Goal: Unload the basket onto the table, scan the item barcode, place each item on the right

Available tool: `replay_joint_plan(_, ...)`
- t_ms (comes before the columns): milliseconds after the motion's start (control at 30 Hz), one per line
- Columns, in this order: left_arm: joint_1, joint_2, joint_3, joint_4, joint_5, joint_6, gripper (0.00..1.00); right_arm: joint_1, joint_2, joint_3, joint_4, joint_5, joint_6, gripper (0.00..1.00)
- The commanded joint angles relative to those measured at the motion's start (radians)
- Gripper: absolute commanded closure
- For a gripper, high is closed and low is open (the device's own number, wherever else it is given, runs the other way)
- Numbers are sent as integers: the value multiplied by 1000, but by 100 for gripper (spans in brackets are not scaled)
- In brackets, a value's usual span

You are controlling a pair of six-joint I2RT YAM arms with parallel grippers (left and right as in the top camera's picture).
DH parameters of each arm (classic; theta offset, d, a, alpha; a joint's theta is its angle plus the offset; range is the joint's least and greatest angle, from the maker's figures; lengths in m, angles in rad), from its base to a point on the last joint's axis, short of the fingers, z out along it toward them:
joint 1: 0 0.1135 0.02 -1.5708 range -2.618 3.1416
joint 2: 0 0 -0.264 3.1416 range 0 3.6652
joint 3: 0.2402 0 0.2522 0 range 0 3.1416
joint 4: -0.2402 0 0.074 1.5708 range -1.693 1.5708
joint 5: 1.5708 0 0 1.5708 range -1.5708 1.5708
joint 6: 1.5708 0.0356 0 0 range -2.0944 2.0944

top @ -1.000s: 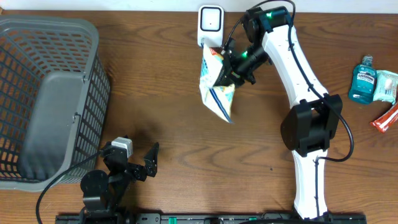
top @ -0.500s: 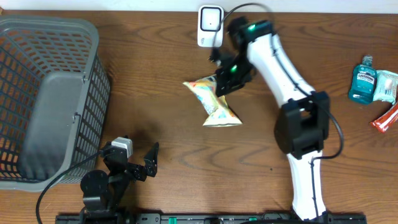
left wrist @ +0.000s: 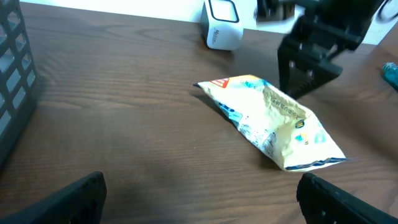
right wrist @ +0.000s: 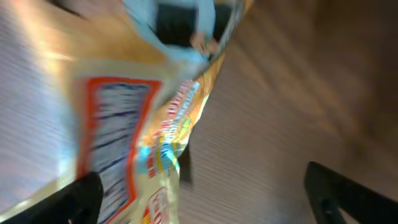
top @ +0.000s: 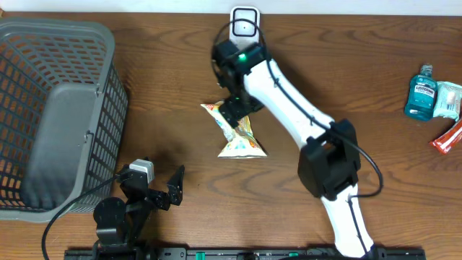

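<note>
Snack bag flat on table, near scanner. Right gripper over its upper end, jaws spread wide, probably not touching; wrist view blurred. Left gripper also spread, empty, beside basket.

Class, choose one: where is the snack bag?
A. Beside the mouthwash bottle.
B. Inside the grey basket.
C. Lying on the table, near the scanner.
C: the snack bag lies flat on the bare wood of the table, a little way from the scanner.
</note>
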Motion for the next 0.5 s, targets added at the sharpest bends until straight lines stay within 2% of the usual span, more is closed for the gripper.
replay_joint_plan(0,2,-2,-14,-17,-1,16,2,69,-77,29,5,102,70,1)
replay_joint_plan(100,2,-2,-14,-18,-1,16,2,114,-67,14,29,145,107,2)
replay_joint_plan(233,2,-2,-14,-17,-2,16,2,168,-31,-29,77,246,192,12)
replay_joint_plan(267,2,-2,-14,-17,-1,16,2,177,-20,-37,82,267,205,18)
replay_joint_plan(300,2,-2,-14,-18,-2,16,2,190,-1,-48,87,299,228,29)
replay_joint_plan(467,2,-2,-14,-17,-2,16,2,208,70,-85,76,397,308,50)
